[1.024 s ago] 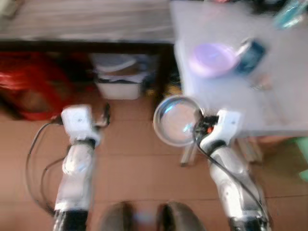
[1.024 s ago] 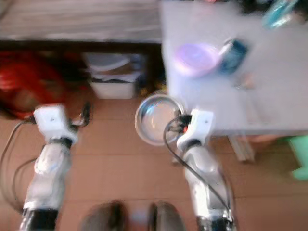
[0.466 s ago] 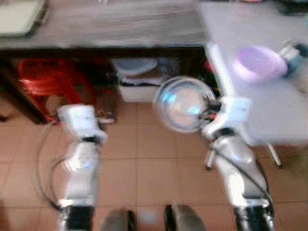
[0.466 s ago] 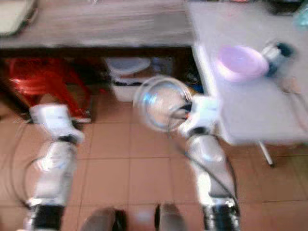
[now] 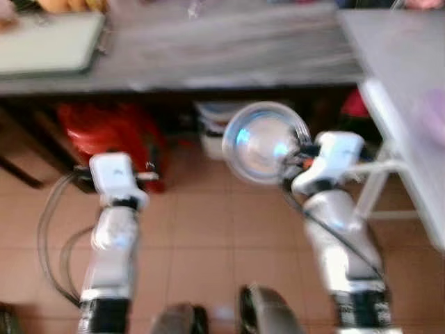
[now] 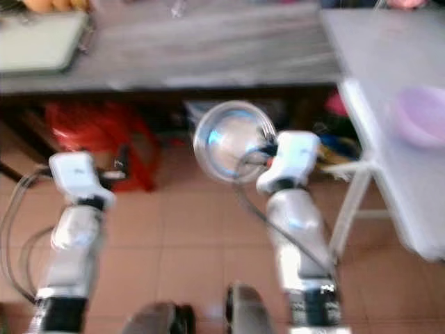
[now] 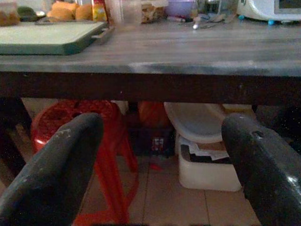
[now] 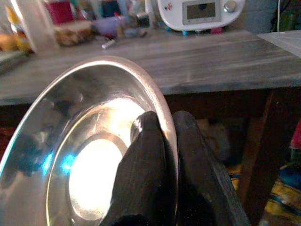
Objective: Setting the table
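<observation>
My right gripper (image 8: pixel 164 141) is shut on the rim of a round steel bowl (image 5: pixel 261 139), held up in front of the dark wooden counter (image 5: pixel 208 49) and above the tiled floor. The bowl's shiny inside (image 8: pixel 89 155) faces the wrist camera, one finger inside the rim and one outside. My left gripper (image 7: pixel 162 155) is open and holds nothing; it is at about the same height, pointing at the space under the counter. A lilac bowl (image 6: pixel 421 115) sits on the white table (image 6: pixel 389 76) at the right.
A red plastic stool (image 7: pixel 94 122) and a white tub (image 7: pixel 207 165) stand under the counter. A green tray (image 5: pixel 45 42), jars and a white appliance (image 8: pixel 200 12) are on the counter top. The white table's leg (image 5: pixel 379 188) is just to the right of my right arm.
The whole view has swung left: the white table slid toward the right edge and more of the counter came in. The bowl stays in my right gripper; the left arm's pose is the same.
</observation>
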Tool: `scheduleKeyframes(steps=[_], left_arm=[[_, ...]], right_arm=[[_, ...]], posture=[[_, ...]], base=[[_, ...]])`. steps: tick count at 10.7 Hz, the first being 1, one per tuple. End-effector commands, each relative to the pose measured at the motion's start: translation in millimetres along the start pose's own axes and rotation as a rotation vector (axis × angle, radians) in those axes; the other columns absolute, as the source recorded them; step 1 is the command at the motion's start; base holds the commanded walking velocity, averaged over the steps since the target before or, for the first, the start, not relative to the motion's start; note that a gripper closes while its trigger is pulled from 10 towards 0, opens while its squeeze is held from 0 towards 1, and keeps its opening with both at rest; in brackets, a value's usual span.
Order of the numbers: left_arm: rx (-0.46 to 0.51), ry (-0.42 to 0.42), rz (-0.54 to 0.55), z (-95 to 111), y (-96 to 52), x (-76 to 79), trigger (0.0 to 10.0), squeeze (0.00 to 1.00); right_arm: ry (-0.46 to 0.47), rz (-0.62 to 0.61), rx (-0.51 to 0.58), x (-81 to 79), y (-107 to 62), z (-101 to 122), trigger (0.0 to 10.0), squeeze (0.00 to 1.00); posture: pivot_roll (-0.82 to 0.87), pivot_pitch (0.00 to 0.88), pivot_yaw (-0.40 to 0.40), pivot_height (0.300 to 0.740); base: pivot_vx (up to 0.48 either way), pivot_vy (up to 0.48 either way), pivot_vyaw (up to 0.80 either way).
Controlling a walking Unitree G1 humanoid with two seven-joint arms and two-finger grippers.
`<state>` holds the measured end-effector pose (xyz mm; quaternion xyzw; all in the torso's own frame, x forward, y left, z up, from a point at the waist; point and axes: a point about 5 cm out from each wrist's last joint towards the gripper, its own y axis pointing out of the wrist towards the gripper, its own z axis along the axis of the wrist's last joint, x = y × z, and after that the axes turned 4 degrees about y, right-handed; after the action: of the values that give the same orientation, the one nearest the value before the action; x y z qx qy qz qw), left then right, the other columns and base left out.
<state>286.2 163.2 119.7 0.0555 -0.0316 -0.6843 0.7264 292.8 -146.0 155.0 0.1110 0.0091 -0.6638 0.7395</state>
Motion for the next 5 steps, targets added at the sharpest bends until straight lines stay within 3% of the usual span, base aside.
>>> scheduleKeyframes(steps=[1,2,5], left_arm=[[-0.001,0.025,0.02,0,-2.1,-7.0,10.0,0.0],[0.003,0.025,-0.002,1,-6.3,-2.3,10.0,0.0],[-0.006,0.018,-0.09,-1,-15.4,17.5,10.0,0.0]], right_arm=[[0.008,0.031,0.023,-6.9,3.0,4,4.5,0.0],[-0.005,0.023,0.036,-5.1,5.5,9,10.0,0.0],[-0.034,-0.026,0.059,-1.0,6.2,11,10.0,0.0]], posture=[[-0.01,0.171,0.022,0.74],[-0.01,0.18,0.017,0.74],[-0.02,0.181,0.017,0.74]], base=[[0.469,0.0,0.0],[0.48,0.0,0.0],[0.48,0.0,0.0]])
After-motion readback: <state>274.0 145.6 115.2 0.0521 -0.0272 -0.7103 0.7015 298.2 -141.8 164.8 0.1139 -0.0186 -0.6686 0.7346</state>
